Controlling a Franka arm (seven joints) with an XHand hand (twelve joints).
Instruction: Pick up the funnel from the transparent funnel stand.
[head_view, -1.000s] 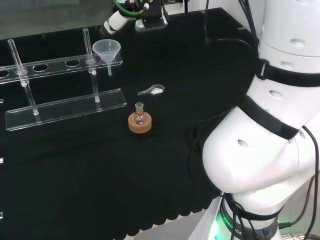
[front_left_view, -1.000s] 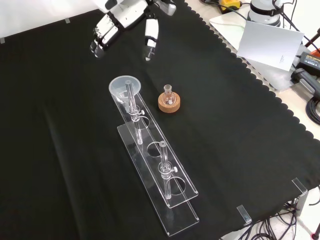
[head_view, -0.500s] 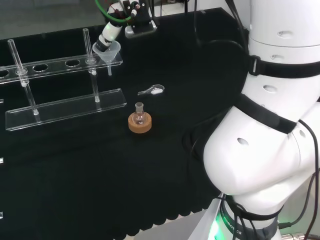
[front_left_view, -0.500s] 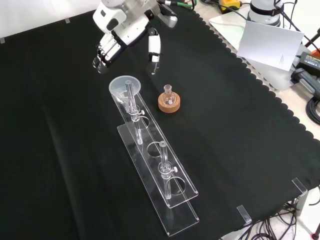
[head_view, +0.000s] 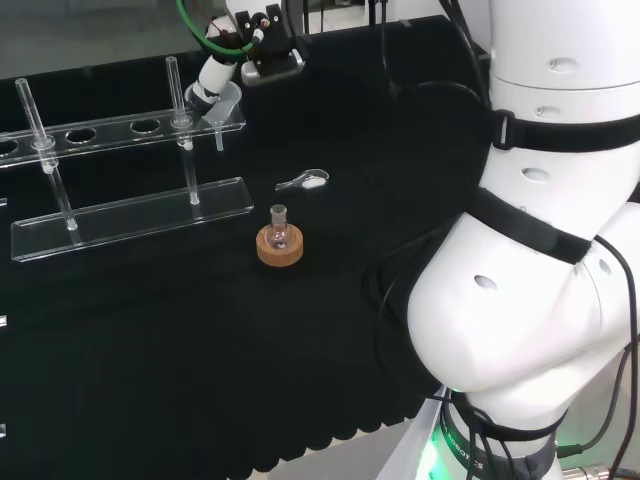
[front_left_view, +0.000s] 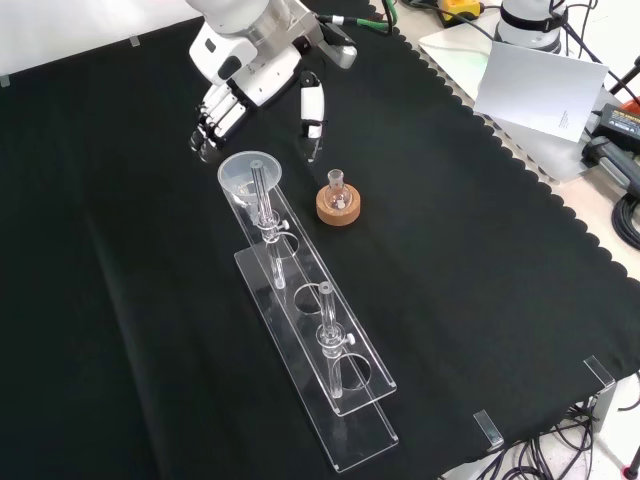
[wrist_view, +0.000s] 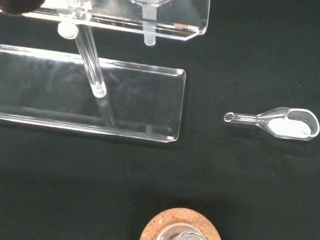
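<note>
The clear funnel (front_left_view: 250, 172) sits in the end hole of the transparent stand (front_left_view: 331, 381), its stem hanging below the upper shelf (wrist_view: 148, 38). My hand (front_left_view: 244, 62) hovers just beyond that end of the stand, open. Its fingers (front_left_view: 209, 127) reach down on one side of the funnel's rim and its thumb (front_left_view: 312, 108) on the other, neither plainly touching. In the head view the hand (head_view: 212, 85) partly covers the funnel (head_view: 229, 102) above the stand (head_view: 130, 214).
A small glass flask on a cork ring (front_left_view: 338, 203) stands beside the stand (head_view: 280, 247). A clear scoop with white powder (head_view: 304, 181) lies near the funnel end (wrist_view: 282, 123). Two upright glass posts rise from the stand. Papers (front_left_view: 545, 85) lie past the cloth's edge.
The hand has come down and closer to the funnel end of the stand; fingers and thumb now flank the funnel's rim. Funnel, flask and scoop have not moved.
</note>
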